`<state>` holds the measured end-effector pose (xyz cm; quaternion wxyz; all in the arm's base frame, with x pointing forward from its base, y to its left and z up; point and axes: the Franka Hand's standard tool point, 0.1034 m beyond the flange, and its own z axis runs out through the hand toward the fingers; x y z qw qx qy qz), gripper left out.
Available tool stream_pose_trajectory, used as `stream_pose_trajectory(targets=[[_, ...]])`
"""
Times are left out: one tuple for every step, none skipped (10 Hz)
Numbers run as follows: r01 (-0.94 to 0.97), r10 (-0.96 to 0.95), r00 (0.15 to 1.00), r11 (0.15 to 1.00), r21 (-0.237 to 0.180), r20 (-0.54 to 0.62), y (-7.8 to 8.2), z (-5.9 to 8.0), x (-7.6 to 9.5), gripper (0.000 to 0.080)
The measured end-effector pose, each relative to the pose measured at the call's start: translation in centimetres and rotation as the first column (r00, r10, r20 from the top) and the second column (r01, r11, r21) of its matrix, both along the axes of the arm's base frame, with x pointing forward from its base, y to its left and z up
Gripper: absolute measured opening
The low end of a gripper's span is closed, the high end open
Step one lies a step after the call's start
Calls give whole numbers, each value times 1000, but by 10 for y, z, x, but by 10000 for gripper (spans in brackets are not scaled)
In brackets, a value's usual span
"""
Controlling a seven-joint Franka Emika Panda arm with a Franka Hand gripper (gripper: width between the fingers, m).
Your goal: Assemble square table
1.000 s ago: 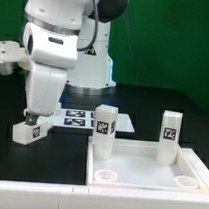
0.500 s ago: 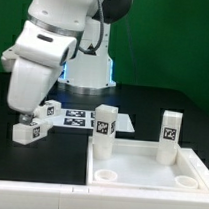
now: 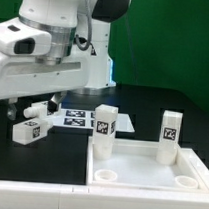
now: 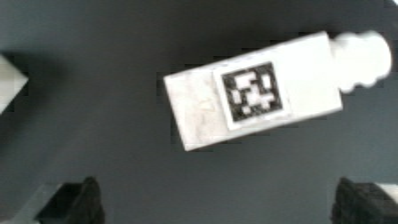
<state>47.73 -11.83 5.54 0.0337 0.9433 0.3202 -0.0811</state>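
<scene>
Hand [image 3: 35, 58] has turned about — claw [image 4: 219, 203] released — two upright legs [image 3: 103, 129], two loose legs [image 3: 28, 133].

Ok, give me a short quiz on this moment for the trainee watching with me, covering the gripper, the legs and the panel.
1. True or false: the gripper is clamped on the lying leg.
2. How many legs stand upright in the square panel's sockets?
3. The panel's two near sockets are: A) filled with legs, B) empty, C) covered by a paper sheet.
Key: 1 false, its jaws stand open, apart from that leg. 2 two, one and the other, in the far corners. 3 B.
</scene>
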Motion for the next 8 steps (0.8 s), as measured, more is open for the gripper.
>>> stream_pose_trajectory(targets=[[53,-53,999,999,-2,6,2,0,0,649],[119,-119,993,993,-3,13,3,-1,0,649],[201,-201,979,980,3,20,2,-1,0,649],[325,-326,945,945,20,26,-7,-2,-2,649],[504,-504,863,864,9,45,-9,-2,-2,649],[640,-640,767,768,27,37,-5,-3,-2,649],[715,-715,699,697,47,-12,-7,-2,0,649],[763,-764,645,645,50,0,-8,-2,5,649]])
